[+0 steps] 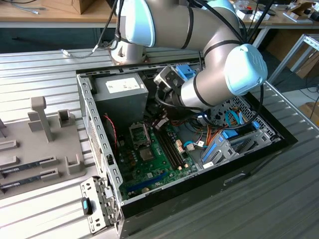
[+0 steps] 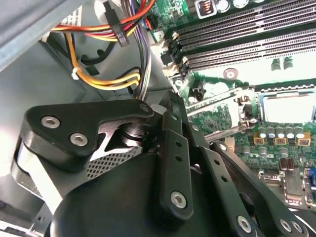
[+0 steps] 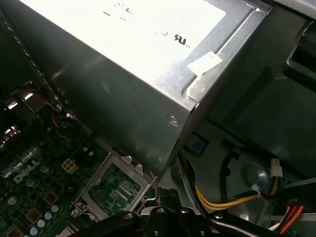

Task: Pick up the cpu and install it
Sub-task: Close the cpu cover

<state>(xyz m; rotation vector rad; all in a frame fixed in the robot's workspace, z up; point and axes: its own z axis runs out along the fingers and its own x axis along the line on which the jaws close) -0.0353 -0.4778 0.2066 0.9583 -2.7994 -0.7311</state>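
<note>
We see the gripper (image 1: 159, 123) low inside the computer case (image 1: 99, 149), just above the motherboard (image 1: 159, 169). It is closed, with nothing in it. In the second wrist view a bright silver-grey square, which we judge to be the cpu (image 2: 289, 106), lies flat in the socket (image 2: 286, 126), whose hinged lid (image 2: 217, 116) stands raised. In the exterior view the socket is near the gripper, at about eight o'clock from it. The chip is square, with no long axis.
</note>
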